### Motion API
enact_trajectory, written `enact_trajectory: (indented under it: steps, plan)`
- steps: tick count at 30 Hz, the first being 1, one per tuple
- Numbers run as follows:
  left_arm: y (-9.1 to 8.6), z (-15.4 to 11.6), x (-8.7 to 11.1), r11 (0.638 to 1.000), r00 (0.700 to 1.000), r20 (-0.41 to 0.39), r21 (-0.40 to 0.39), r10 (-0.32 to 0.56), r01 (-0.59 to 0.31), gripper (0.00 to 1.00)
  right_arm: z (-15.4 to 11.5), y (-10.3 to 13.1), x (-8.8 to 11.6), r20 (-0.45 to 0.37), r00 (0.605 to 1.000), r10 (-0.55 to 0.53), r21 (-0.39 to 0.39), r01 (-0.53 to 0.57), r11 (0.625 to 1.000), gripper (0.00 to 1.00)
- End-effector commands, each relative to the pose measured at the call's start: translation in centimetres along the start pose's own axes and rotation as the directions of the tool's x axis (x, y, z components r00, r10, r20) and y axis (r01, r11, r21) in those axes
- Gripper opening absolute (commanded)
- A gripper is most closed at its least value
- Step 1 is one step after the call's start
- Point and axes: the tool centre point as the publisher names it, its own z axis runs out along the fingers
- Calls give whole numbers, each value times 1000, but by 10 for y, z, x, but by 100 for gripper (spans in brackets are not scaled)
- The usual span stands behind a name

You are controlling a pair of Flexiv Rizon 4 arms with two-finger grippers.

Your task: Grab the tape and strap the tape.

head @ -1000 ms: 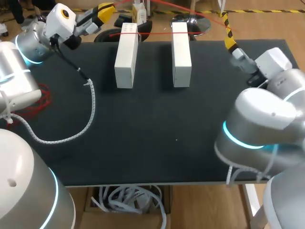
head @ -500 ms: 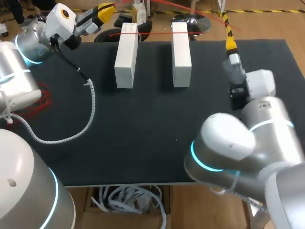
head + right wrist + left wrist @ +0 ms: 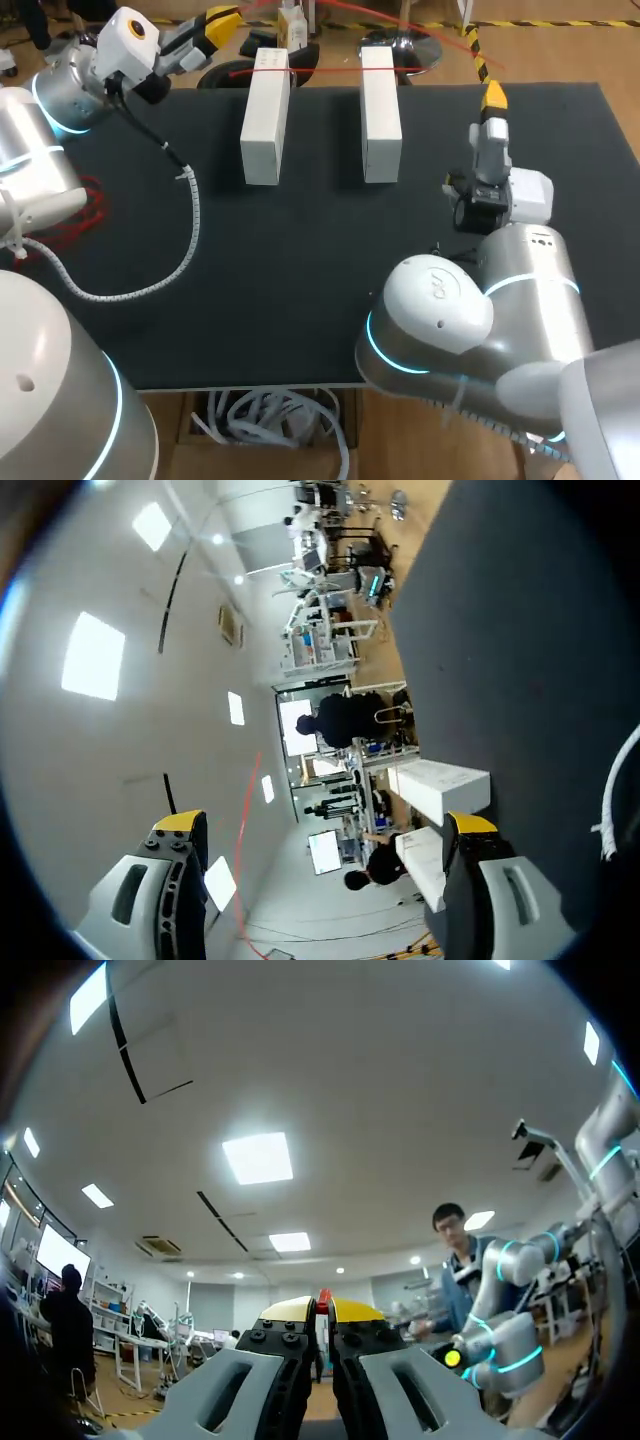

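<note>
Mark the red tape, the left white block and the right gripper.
Red tape [image 3: 325, 70]: head view, on its taut middle stretch.
Left white block [image 3: 264, 125]: head view, middle of its top face.
Right gripper [image 3: 493, 97]: head view, at its yellow fingertips.

From my seat the red tape [image 3: 330, 70] is just a hair-thin line over the white blocks [image 3: 265, 115], and I can't tell where its ends go past the far edge of the table [image 3: 300, 250]. Left wrist cam only shows a sliver of it pinched in the left gripper [image 3: 322, 1308], rest hidden by the fingers. My right arm [image 3: 480, 310] blocks the table's near right corner, and on its wrist cam the right gripper [image 3: 325, 823] covers part of a block.
</note>
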Motion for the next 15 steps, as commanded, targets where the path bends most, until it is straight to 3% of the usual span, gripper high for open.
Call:
enact_trajectory:
  steps: [1,15]
  plan:
    - [0,-1,-1,1000,1000,-2,2,-1,1,0,3,-1,15,14,1000,13,8,-13,1000,100]
    - [0,-1,-1,1000,1000,-2,2,-1,1,0,12,-11,53,-26,996,89,14,-89,996,100]
